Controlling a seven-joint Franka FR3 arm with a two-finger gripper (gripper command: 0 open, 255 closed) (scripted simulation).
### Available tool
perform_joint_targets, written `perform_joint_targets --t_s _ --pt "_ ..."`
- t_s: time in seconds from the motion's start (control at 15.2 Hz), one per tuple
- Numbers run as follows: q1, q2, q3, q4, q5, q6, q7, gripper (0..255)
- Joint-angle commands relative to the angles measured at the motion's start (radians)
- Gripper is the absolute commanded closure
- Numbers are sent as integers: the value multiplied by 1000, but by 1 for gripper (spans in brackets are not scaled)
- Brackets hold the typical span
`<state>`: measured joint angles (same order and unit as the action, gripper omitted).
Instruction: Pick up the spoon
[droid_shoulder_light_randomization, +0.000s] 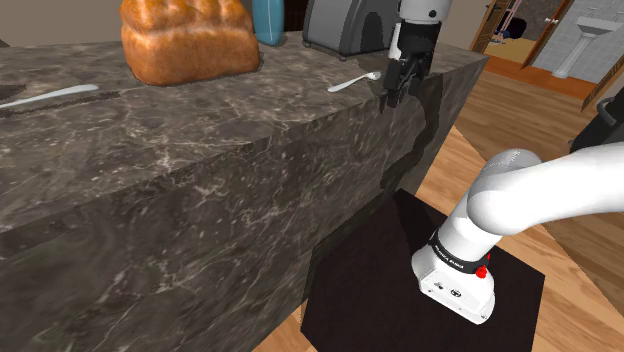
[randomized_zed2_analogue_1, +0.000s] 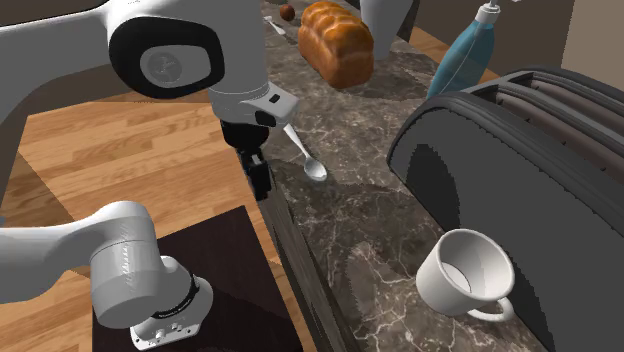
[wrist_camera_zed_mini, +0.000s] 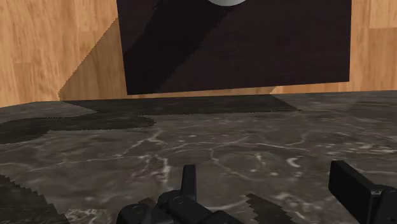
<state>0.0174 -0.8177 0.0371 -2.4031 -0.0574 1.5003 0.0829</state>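
A silvery spoon (droid_shoulder_light_randomization: 355, 81) (randomized_zed2_analogue_1: 304, 155) lies flat on the dark marbled counter (droid_shoulder_light_randomization: 200, 170) (randomized_zed2_analogue_1: 390, 250), close to its edge, with its bowl toward the gripper. My black gripper (droid_shoulder_light_randomization: 393, 96) (randomized_zed2_analogue_1: 262, 186) (wrist_camera_zed_mini: 272, 191) hangs just above the counter's edge, a short way beside the spoon's bowl and apart from it. In the wrist view its two fingers (wrist_camera_zed_mini: 188, 181) stand well apart over bare marble with nothing between them.
A dark toaster (droid_shoulder_light_randomization: 345, 25) (randomized_zed2_analogue_1: 520, 150) stands behind the spoon. A bread loaf (droid_shoulder_light_randomization: 188, 38) (randomized_zed2_analogue_1: 338, 42), a blue bottle (droid_shoulder_light_randomization: 267, 20) (randomized_zed2_analogue_1: 465, 55), a white mug (randomized_zed2_analogue_1: 465, 275) and another utensil (droid_shoulder_light_randomization: 50, 97) share the counter. Below the edge are the dark stand (droid_shoulder_light_randomization: 400, 280) (wrist_camera_zed_mini: 235, 51) and wooden floor.
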Motion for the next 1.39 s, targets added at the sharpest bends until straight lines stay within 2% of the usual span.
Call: perform_joint_targets --t_s 0.0,0.59,0.66,1.12,1.25,1.32 --pt "0 0 0 0 0 0 0 0" --pt "-24 397 -129 440 49 -111 -109 0" --pt "-25 409 -132 454 51 -116 -112 0" --pt "-27 386 -133 330 49 -15 -113 0" --pt "-27 385 -133 330 49 -15 -113 0" --pt "-27 385 -133 329 49 -14 -113 255"
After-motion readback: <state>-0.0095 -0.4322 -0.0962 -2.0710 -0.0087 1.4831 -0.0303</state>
